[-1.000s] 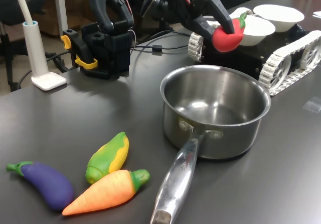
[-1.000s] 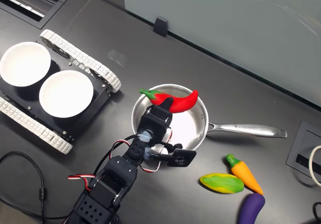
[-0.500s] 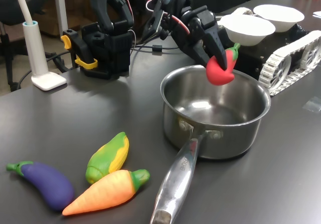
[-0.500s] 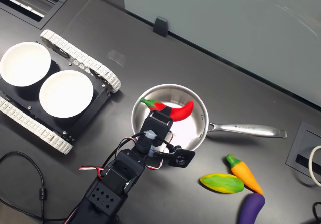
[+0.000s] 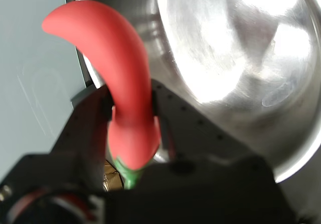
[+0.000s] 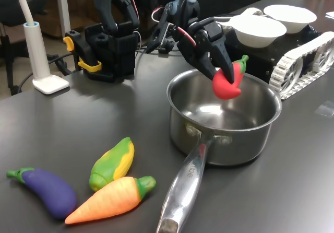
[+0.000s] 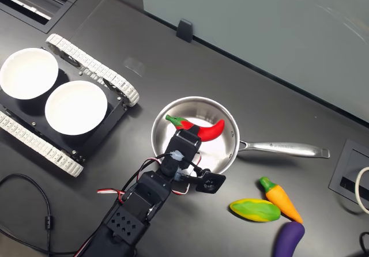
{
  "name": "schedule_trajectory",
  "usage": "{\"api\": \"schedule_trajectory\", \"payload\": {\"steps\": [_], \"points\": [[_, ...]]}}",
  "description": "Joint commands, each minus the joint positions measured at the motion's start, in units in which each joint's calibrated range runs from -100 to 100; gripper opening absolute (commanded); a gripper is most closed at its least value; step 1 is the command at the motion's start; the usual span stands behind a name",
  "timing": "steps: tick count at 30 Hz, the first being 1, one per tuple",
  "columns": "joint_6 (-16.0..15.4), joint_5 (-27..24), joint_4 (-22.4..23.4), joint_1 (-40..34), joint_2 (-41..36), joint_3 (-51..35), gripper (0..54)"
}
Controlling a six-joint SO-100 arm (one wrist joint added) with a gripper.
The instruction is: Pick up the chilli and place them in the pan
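Note:
The red chilli [image 6: 228, 82] with its green stem hangs over the steel pan [image 6: 266, 126], above the pan floor. My gripper [image 6: 223, 74] is shut on the chilli near its stem end. From above, the chilli [image 7: 202, 129] lies across the pan [image 7: 228, 153] opening, with my gripper [image 7: 189, 131] over the pan's near side. In the wrist view the chilli [image 5: 125, 98] is clamped between the black fingers, its curved tip pointing away from the shiny pan [image 5: 241, 48] interior.
A corn toy [image 6: 112, 164], an orange carrot [image 6: 112, 199] and a purple eggplant [image 6: 46, 190] lie by the pan handle [image 6: 182, 191]. Two white bowls [image 7: 75, 107] sit on a tracked vehicle [image 7: 92, 72]. A white lamp base [image 6: 49, 81] stands in the first exterior view's left.
The gripper has lowered the chilli over the pan towards the rim. The arm leans further forward.

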Motion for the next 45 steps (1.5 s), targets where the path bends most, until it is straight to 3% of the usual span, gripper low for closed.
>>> {"api": "schedule_trajectory", "payload": {"steps": [1,15,17,23,32,40,45], "points": [[0.25,-0.29,-3.75,1.49,-0.38,-0.98,0.0],[0.25,0.05,-5.54,-0.01,-0.38,2.47,1.2],[0.25,0.10,-5.54,-0.01,-0.29,2.56,3.1],[0.25,0.24,-6.05,-0.23,-0.71,4.02,16.8],[0.25,0.93,-5.96,-1.73,-2.65,7.29,21.1],[0.25,-1.95,-5.45,-2.53,-5.69,9.74,35.3],[0.25,-1.95,-5.71,-2.53,-7.13,10.29,38.6]]}}
